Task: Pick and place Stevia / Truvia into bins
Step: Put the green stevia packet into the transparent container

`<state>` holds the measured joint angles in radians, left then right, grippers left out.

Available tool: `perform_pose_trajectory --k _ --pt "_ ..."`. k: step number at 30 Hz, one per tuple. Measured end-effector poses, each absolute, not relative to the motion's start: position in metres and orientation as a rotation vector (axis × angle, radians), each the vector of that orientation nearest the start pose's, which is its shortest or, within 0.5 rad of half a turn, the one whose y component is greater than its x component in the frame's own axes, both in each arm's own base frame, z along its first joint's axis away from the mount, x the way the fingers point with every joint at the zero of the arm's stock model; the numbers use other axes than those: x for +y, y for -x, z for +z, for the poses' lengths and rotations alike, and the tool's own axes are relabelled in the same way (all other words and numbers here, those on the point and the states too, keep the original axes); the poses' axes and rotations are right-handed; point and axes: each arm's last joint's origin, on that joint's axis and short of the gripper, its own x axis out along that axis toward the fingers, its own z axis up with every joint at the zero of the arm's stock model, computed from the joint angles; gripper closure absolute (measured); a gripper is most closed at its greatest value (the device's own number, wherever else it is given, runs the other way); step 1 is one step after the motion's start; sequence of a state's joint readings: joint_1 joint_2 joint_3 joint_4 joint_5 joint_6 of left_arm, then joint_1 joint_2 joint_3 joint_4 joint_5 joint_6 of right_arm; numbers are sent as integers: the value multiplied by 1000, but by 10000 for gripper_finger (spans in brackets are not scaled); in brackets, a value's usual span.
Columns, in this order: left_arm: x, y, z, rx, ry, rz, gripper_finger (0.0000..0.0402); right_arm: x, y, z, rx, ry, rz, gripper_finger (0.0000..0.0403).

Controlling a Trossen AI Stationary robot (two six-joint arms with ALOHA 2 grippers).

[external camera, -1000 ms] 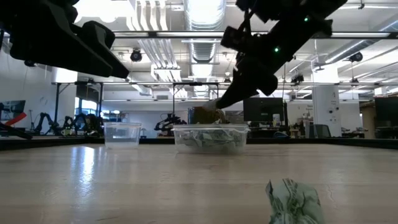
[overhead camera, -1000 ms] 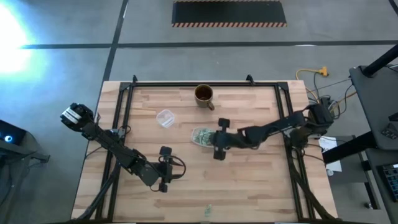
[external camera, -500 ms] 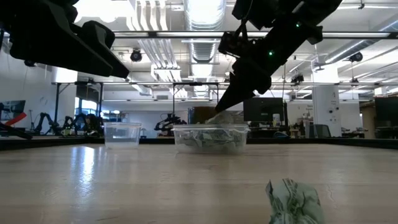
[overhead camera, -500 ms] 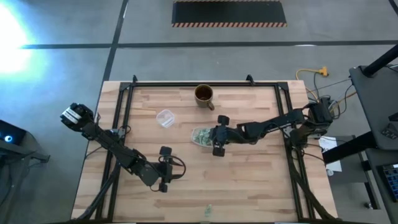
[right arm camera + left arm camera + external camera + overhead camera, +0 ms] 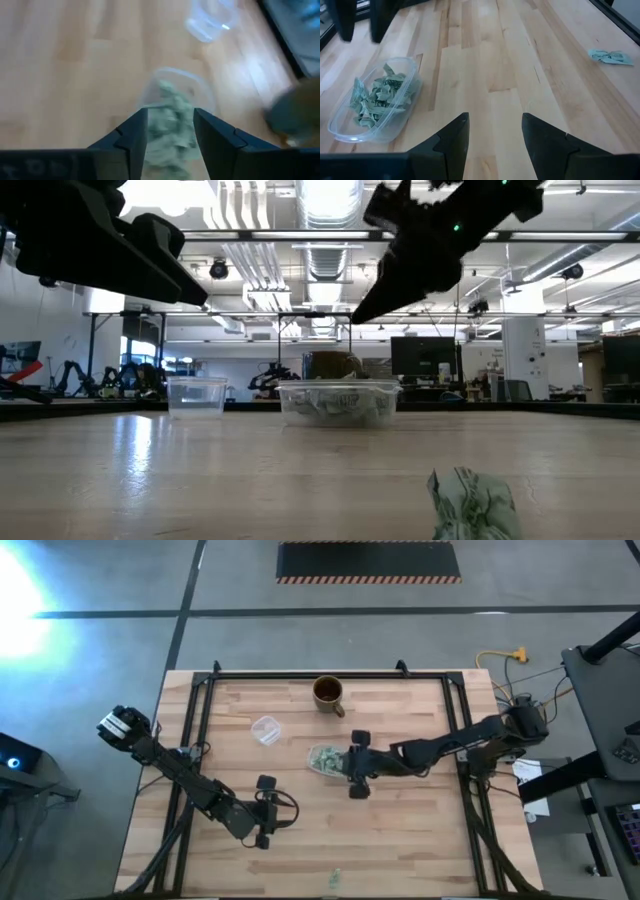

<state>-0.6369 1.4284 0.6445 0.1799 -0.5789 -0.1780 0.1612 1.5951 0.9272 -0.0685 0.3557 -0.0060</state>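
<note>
Stevia / Truvia sachets (image 5: pixel 379 98) lie heaped in the clear bin (image 5: pixel 325 759) near the table's middle, with one stray sachet (image 5: pixel 335 878) alone at the table's 6 o'clock edge. Left gripper (image 5: pixel 266 810) waits at about 7 o'clock from the bin, its fingers (image 5: pixel 452 140) partly open and empty. A small clear cup (image 5: pixel 265 729) sits at the bin's 10 o'clock, the brown mug (image 5: pixel 328 693) at 12. Right gripper (image 5: pixel 357 762) hovers just at the bin's 3 o'clock side, above its rim, fingers (image 5: pixel 132 135) spread and holding nothing.

Both arms are dark, slim and jointed; the left arm (image 5: pixel 190 785) carries looping black cable, each tool two blunt dark fingers.
</note>
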Motion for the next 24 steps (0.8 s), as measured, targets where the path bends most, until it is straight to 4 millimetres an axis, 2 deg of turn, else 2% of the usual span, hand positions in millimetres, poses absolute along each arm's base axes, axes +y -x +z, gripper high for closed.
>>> perform_pose_trajectory --k 5,10,17,24 --pt "-150 -230 182 497 -171 -12 236 71 -317 202 721 190 103 265" --pt "-150 -230 183 491 -166 -12 236 102 -314 190 747 143 365 273" --pt "-153 -234 189 422 -115 -17 236 143 -316 166 717 131 549 282" --pt "-154 -236 195 371 -77 -21 236 164 -320 147 668 130 617 287"
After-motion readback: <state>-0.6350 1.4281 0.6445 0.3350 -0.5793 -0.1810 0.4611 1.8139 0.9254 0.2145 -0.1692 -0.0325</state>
